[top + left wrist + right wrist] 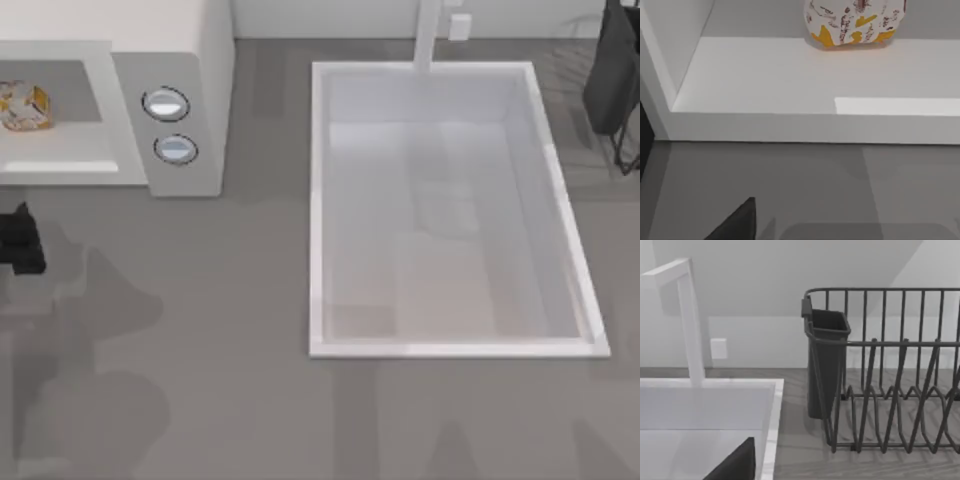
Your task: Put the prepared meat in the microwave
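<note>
Meat (22, 104) inside microwave (205, 95) cavity, on its floor toward the back, upright, touched by nothing. Left gripper (20, 240) in the air above table just in front of microwave, at left edge; finger spread impossible to tell. Sink (320, 200) well right of microwave.

Grey counter (250, 400), bare across the middle and lower area. White rectangular sink (318, 200) sunk into it, right of centre, running from about 12 to 4 o'clock. White faucet (428, 35) upright at the sink's far edge, 12 o'clock; small white wall plate (459, 25) just beside it. Dark wire dish rack (615, 80) at 2 o'clock, just beside the sink's far right corner. Dark cutlery cup (825, 365) hung on the rack's end nearest the sink.
</note>
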Tool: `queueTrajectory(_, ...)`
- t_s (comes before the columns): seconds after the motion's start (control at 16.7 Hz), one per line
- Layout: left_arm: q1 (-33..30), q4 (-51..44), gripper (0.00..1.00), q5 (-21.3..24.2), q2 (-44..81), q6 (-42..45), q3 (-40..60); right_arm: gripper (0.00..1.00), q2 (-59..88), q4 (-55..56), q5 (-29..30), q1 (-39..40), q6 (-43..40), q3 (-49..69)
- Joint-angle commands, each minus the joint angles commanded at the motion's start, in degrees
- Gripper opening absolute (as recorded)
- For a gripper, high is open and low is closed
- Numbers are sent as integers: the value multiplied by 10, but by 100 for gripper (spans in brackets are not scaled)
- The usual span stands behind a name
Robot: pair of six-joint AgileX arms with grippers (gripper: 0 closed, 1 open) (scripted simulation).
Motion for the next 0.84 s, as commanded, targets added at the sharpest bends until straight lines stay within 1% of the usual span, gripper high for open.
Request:
queueTrajectory(0.18, 1, -57, 100, -1, -49, -1, 17, 100, 0, 0, 0, 0, 0, 0)
queueTrajectory(0.48, 1, -242, 100, -4, -169, -1, 58, 100, 0, 0, 0, 0, 0, 0)
queueTrajectory(0.6, 0, -299, 100, -4, -212, -1, 73, 100, 0, 0, 0, 0, 0, 0)
queueTrajectory(0.72, 0, -330, 100, -4, -240, -1, 84, 100, 0, 0, 0, 0, 0, 0)
queueTrajectory(0.84, 1, -338, 100, -4, -248, -1, 87, 100, 0, 0, 0, 0, 0, 0)
